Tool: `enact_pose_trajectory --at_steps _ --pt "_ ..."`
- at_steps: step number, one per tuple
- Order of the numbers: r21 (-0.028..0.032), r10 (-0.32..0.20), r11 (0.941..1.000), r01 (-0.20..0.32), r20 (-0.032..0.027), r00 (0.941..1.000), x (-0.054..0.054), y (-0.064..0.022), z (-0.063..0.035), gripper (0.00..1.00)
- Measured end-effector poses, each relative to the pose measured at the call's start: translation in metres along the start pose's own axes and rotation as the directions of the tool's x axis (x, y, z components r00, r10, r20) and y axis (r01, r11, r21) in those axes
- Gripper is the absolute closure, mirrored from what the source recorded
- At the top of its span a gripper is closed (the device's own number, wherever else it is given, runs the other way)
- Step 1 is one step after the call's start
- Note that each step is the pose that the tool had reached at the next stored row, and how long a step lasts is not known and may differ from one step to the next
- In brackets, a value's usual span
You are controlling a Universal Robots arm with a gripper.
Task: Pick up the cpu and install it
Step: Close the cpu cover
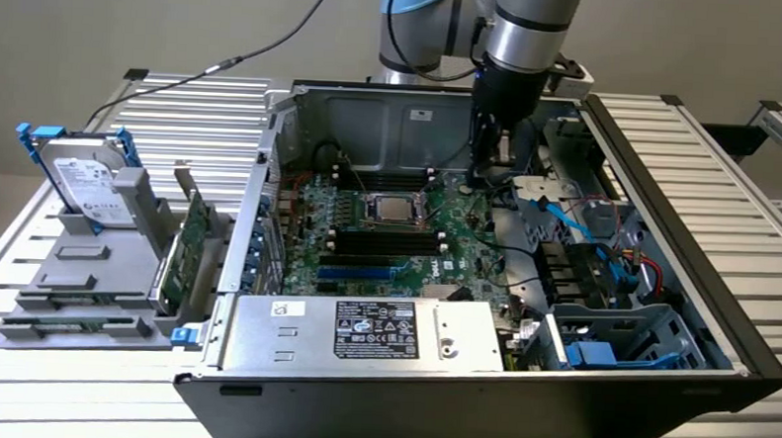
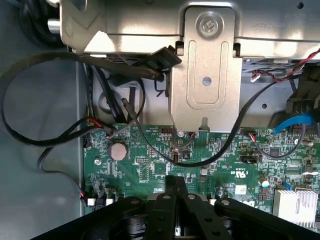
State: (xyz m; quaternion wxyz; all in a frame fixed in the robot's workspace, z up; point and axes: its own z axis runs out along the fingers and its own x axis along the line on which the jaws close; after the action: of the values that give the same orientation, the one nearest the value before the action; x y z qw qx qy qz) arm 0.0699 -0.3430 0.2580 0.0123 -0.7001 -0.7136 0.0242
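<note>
The cpu (image 1: 391,208), a small dull-silver square, lies flat in the socket of the green motherboard (image 1: 362,267) inside the open computer case (image 1: 489,401). My gripper (image 1: 487,176) hangs low inside the case, toward the exterior view's right of the cpu and apart from it, near the case's back wall. In the wrist view its black fingers (image 2: 170,192) are pressed together with nothing between them, and the gripper (image 2: 176,186) hovers over the motherboard (image 2: 150,165) close to a round coin battery (image 2: 117,150) and loose black cables.
A silver hard drive (image 1: 84,182) in a blue bracket stands on a grey rack at the exterior view's left. Black memory slots (image 1: 383,243) lie just in front of the socket. The power supply (image 1: 373,332), blue cables (image 1: 563,222) and a drive cage (image 1: 623,333) crowd the case.
</note>
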Motion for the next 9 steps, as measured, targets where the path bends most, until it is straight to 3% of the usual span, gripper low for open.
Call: enact_pose_trajectory --at_steps 9 --pt "0.0015 -0.018 0.9998 0.018 -0.0006 0.9998 0.000 -0.0080 0.0123 0.89"
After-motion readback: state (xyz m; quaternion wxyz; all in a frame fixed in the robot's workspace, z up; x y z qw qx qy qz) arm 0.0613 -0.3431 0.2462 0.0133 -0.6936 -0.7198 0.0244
